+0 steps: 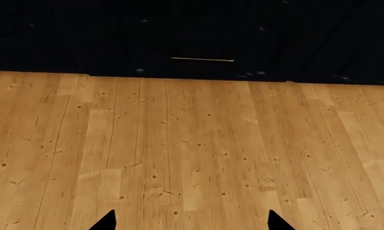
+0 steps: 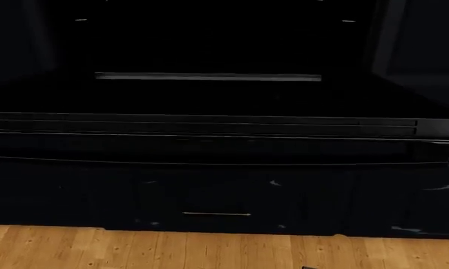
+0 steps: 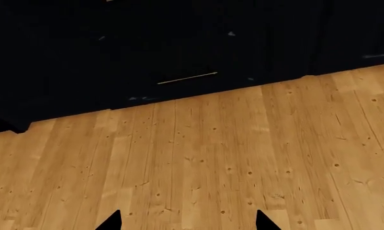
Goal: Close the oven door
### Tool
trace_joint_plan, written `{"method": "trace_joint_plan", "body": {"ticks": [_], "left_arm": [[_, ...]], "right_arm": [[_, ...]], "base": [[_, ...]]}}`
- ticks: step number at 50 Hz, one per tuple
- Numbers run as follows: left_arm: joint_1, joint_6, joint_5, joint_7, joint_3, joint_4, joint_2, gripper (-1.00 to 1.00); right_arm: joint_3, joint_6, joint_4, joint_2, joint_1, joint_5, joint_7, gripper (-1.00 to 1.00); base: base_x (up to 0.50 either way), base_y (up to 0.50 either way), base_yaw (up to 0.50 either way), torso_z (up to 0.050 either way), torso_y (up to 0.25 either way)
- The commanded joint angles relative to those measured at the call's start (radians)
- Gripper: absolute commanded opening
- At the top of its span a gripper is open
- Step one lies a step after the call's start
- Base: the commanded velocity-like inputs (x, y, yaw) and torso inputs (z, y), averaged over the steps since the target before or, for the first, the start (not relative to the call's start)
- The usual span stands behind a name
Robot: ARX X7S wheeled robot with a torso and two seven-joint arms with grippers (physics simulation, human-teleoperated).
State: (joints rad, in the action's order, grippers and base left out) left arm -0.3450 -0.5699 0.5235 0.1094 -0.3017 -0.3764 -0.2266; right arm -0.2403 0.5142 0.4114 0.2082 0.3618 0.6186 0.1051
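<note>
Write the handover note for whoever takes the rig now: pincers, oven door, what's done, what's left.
Left pincer: open, empty, low over the wood floor, facing the dark cabinets.
Right pincer: open, empty, also over the floor.
Oven door: folded down, open, seen edge-on in the head view, with its bar handle along the front edge. Oven cavity dark behind it. Drawer with brass handle sits below.
Done: nothing; neither pincer touches the door.
Left: raise an arm under the door and swing it shut.

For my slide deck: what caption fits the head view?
Oven door hangs open above a drawer with a brass handle; wood floor below.
</note>
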Motion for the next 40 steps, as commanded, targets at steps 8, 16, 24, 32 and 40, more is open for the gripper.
{"method": "trace_joint_plan", "body": {"ticks": [8,16,24,32,40], "left_arm": [[-0.014,-0.027,0.019,-0.012,-0.008,-0.030,0.004,1.00],[-0.017,-0.044,0.036,-0.023,-0.005,-0.051,0.003,1.00],[-0.011,-0.048,0.044,-0.021,-0.002,-0.043,0.000,1.00],[-0.013,-0.049,0.048,-0.023,-0.005,-0.043,0.000,1.00],[-0.020,-0.043,0.050,-0.029,-0.006,-0.062,0.001,1.00]], "right_arm": [[0.010,-0.013,0.058,-0.004,0.015,0.014,-0.012,1.00],[0.014,0.021,0.064,-0.007,0.021,0.042,-0.018,1.00],[0.011,0.015,0.069,-0.006,0.023,0.041,-0.018,1.00],[0.011,0.018,0.061,-0.003,0.021,0.046,-0.014,1.00],[0.009,0.007,0.078,-0.005,0.029,0.043,-0.014,1.00]], "base": [[0.28,0.00,0.00,0.000,0.000],[0.28,0.00,0.00,0.000,0.000],[0.29,0.00,0.00,0.000,0.002],[0.29,0.00,0.00,0.000,0.000],[0.29,0.00,0.00,0.000,0.000]]}}
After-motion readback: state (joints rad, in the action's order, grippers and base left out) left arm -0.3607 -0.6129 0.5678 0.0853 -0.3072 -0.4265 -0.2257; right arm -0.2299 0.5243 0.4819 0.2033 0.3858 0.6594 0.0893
